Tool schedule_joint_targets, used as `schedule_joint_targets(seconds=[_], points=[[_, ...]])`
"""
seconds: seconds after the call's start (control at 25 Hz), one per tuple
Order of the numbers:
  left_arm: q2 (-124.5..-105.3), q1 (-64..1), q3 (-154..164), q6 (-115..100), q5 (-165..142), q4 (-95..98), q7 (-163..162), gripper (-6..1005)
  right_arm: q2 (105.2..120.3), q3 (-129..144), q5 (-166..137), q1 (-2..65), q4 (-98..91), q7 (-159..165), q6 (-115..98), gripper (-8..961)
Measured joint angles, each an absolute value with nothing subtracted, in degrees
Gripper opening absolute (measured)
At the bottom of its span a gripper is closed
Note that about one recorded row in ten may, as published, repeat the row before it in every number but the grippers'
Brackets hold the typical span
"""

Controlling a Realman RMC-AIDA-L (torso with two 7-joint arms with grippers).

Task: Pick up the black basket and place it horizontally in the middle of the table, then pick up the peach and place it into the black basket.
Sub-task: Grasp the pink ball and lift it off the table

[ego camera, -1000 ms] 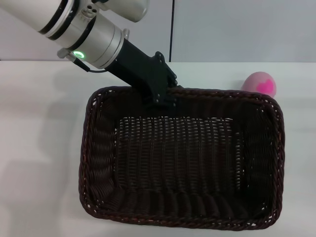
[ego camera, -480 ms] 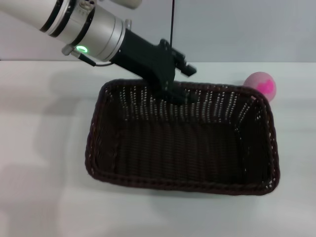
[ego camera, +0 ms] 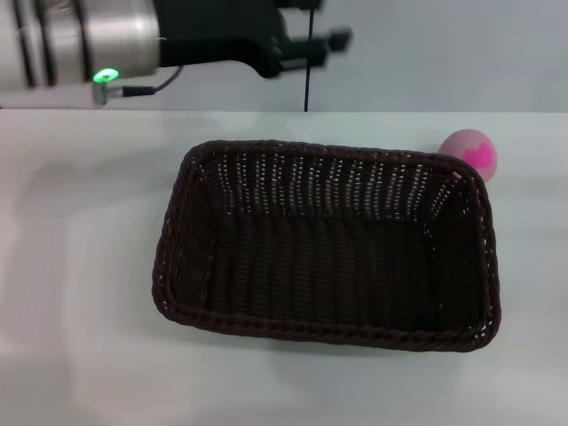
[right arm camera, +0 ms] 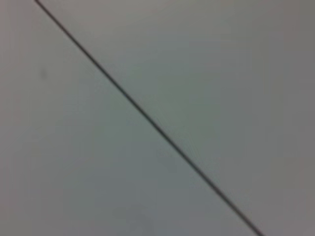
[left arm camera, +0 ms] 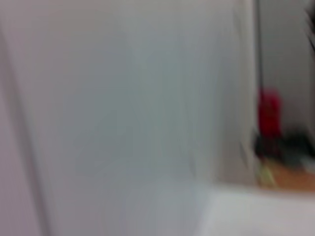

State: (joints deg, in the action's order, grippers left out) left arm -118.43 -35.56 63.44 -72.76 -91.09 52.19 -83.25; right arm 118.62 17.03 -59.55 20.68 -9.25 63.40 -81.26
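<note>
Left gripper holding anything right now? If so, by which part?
Nothing is held. The left gripper is raised above the far edge of the table, apart from the black basket, which sits alone.

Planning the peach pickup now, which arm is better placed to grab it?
Probably left: only the left gripper is in view, above the black basket's far rim. The peach sits right of it.

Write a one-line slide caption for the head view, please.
Black basket rests on the table; left gripper is raised above it; peach waits outside.
</note>
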Motion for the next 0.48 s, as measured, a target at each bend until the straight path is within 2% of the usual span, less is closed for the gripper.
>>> schedule_joint_targets(seconds=[0.08,0.24,0.28,0.32,0.36,0.48], points=[[-118.42,-30.9,63.3,-72.2,-74.7,46.3,-74.7,609,118.51,20.5,-59.6,20.0,-13.3,68.6,-84.1,556],[-118.40,-27.6,63.4,-74.9,-59.5,38.3,-66.0,607,118.08,24.3,-60.9,19.2,-19.3,72.9,-87.6,555],[-118.40,-26.9,63.5,-76.4,-55.7,35.9,-63.7,606,117.10,26.5,-64.9,19.0,-24.6,76.8,-89.3,555],[-118.41,-26.5,63.5,-77.9,-52.7,33.8,-61.8,606,117.10,26.5,-64.9,19.0,-24.6,76.8,-89.3,555],[-118.42,-26.0,63.4,-79.4,-50.2,31.4,-59.9,605,116.39,27.3,-67.5,19.1,-27.4,79.7,-89.8,555],[-118.55,-25.0,63.3,-84.8,-43.2,23.5,-54.1,604,113.78,28.0,-82.5,20.7,-40.3,93.9,-89.9,555]])
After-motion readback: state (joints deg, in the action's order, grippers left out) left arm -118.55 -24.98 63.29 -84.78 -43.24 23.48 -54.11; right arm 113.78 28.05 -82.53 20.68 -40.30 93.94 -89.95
